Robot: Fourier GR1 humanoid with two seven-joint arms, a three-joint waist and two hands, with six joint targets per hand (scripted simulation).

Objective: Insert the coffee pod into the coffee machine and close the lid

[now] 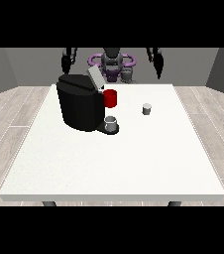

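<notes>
Item: coffee pod point(146, 109), small and grey, upright on the white table point(109, 168), well apart from the coffee machine point(80, 101) at its left. We note the machine's lid point(94, 78) tilted up, a red part point(110, 98) at its front and a grey cup point(111, 123) on its base. The hand at the view's right point(158, 63) and the hand at the view's left point(67, 60) hang raised beyond the table's far edge, holding nothing; we cannot tell their finger spread. We judge no step begun; next, a reach down to the pod.
</notes>
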